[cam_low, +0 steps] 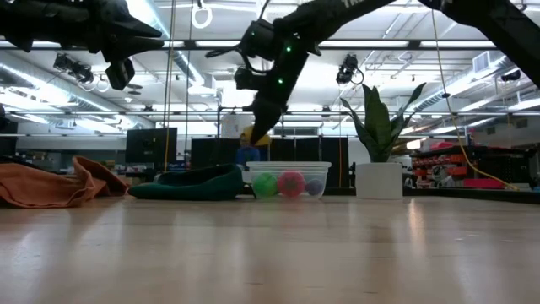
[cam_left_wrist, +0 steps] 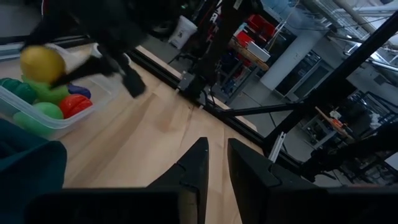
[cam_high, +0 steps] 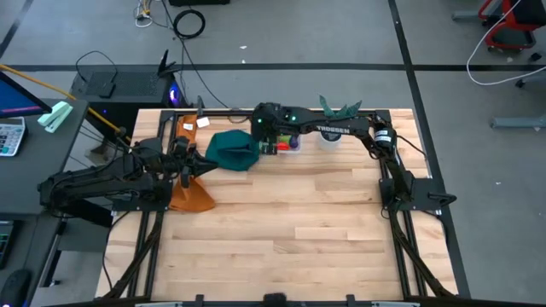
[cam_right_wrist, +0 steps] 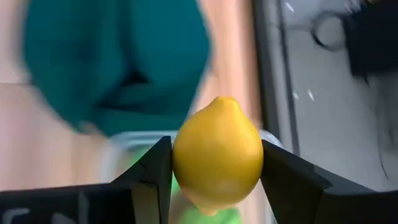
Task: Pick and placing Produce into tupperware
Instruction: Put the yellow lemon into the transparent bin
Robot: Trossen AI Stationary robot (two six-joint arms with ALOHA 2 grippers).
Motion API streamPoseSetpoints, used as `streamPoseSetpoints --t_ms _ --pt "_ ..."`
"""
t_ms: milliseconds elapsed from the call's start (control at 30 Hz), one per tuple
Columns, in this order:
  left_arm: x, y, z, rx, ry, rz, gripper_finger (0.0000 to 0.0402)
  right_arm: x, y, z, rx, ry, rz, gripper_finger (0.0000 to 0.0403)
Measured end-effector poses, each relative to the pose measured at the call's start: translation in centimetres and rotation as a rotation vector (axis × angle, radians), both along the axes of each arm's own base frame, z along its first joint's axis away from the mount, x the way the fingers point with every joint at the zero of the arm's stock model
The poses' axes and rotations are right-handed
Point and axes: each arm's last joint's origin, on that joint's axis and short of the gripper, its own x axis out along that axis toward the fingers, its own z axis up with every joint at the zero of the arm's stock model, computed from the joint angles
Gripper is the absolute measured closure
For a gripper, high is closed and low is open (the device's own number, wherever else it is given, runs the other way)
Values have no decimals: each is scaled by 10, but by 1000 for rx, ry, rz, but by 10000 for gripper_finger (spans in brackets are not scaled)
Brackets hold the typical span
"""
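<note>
My right gripper [cam_right_wrist: 217,163] is shut on the yellow toy lemon [cam_right_wrist: 217,155] and holds it above the clear tupperware [cam_low: 289,181], which stands on the table at the far middle. The lemon also shows in the left wrist view [cam_left_wrist: 40,62]. In the tupperware [cam_left_wrist: 46,121] lie the red [cam_left_wrist: 74,104], light green [cam_left_wrist: 46,111], dark green [cam_left_wrist: 18,90] and purple [cam_left_wrist: 79,91] pieces. My left gripper [cam_left_wrist: 214,165] is slightly open and empty, raised over the table's left part [cam_high: 183,162]. My right gripper pinches the lemon's two opposite sides [cam_right_wrist: 177,158] between its two fingers [cam_right_wrist: 281,180], across its widest part. The fingers come from above, slanting down. The lemon is lifted clear above the tupperware, its side showing toward the wrist camera.
A teal cloth [cam_high: 232,149] lies just left of the tupperware. An orange cloth [cam_high: 192,194] lies at the table's left under my left arm. A potted green plant in a white pot [cam_low: 378,179] stands right of the tupperware. Bare wood [cam_high: 299,222] spans the near half.
</note>
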Motion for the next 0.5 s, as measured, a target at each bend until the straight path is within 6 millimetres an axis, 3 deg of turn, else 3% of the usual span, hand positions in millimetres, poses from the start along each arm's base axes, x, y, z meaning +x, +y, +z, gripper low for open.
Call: streamPoseSetpoints --t_ms 233,500 --pt "0 0 0 0 -2 0 339 -18 -30 -3 68 -11 -279 246" --pt "0 0 0 0 -3 0 338 -34 -44 -9 159 30 -456 246"
